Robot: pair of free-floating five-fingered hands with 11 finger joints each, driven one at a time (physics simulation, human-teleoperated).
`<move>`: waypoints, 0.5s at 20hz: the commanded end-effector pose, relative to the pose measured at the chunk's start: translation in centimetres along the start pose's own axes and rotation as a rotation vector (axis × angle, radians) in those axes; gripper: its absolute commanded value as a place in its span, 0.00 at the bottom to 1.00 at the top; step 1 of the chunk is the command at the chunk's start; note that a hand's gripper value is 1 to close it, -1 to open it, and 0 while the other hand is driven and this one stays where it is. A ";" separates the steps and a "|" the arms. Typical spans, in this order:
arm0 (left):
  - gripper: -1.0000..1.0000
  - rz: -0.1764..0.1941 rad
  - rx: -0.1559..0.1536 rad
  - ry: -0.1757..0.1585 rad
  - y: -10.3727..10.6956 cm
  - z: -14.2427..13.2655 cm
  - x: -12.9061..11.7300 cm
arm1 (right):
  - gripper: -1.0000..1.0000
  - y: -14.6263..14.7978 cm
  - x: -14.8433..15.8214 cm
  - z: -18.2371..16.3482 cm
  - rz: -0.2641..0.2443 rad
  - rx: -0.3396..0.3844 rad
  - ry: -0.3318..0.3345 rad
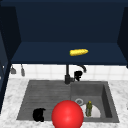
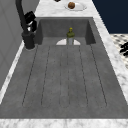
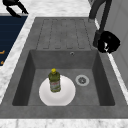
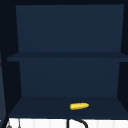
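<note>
My right hand [image 1: 78,75] hovers at the back of the sink, just right of the black faucet [image 1: 67,75]. In the right side view this hand [image 3: 108,42] looks curled into a ball beside the faucet's stem [image 3: 100,27], and I cannot tell if it touches it. My left hand [image 1: 38,115] floats over the sink's front edge by the drainboard, its fingers [image 3: 15,8] loosely spread and holding nothing. A green bottle [image 3: 54,80] stands upright on a white plate [image 3: 67,96] in the basin. A large red sphere [image 1: 67,115] sits at the front centre.
A yellow corn cob [image 4: 79,106] lies on the lowest shelf of the dark blue cabinet [image 4: 65,56]. The ribbed drainboard [image 2: 65,75] takes up the sink's left half. The drain [image 3: 82,80] is beside the plate. A second plate holding a brown item [image 2: 71,5] rests on the counter beyond the basin.
</note>
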 end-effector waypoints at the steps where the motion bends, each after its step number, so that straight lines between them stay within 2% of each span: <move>1: 0.50 0.000 0.000 0.000 0.0 0.0 0.0 | 1.00 -0.7 0.5 -1.6 -0.015 0.043 0.003; 3: 0.50 0.000 0.000 0.000 0.0 0.0 0.0 | 1.00 -1.8 0.9 -2.1 0.028 0.067 0.011; 5: 0.50 0.000 0.000 0.000 0.0 0.0 0.0 | 1.00 -2.9 1.5 -1.8 0.026 0.125 0.049; 9: 0.50 0.000 0.000 0.000 0.0 0.0 0.0 | 1.00 -2.4 1.8 -0.8 0.045 0.108 0.056; 10: 0.50 0.000 0.000 0.000 0.0 0.0 0.0 | 1.00 -2.7 1.9 -0.6 0.046 0.117 0.083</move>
